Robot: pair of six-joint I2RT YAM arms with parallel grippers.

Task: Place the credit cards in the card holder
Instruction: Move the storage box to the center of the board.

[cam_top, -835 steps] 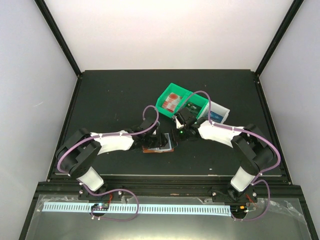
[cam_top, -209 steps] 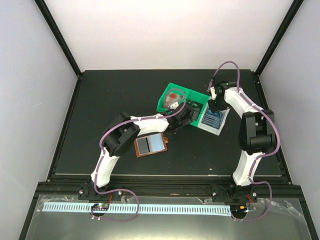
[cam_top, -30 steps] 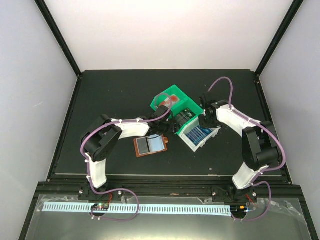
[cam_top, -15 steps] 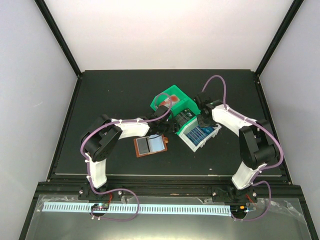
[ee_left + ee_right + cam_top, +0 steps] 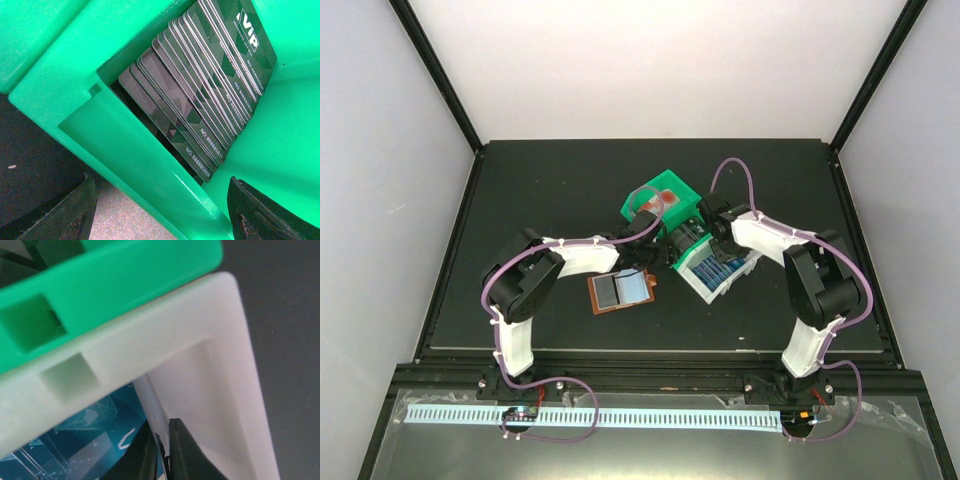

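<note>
The brown card holder [image 5: 620,292] lies open on the black table with cards in it. Dark credit cards [image 5: 200,85] stand stacked in the green bin [image 5: 665,195]; red ones [image 5: 661,200] lie in its far compartment. Blue cards [image 5: 715,268] lie in the white bin [image 5: 745,262]. My left gripper [image 5: 655,243] is open, its fingers [image 5: 265,210] straddling the green bin's near wall [image 5: 140,165], holding nothing. My right gripper [image 5: 713,232] is shut on a thin card in the white bin [image 5: 150,335], next to a blue card [image 5: 75,440].
The green bin [image 5: 110,275] and the white bin touch side by side at the table's middle, both turned at an angle. Black frame rails run along the table's edges. The two arms meet over the bins from left and right.
My right gripper has moved a little left over the white bin toward the green bin, its arm folding inward. The left arm, the bins and the card holder have hardly moved.
</note>
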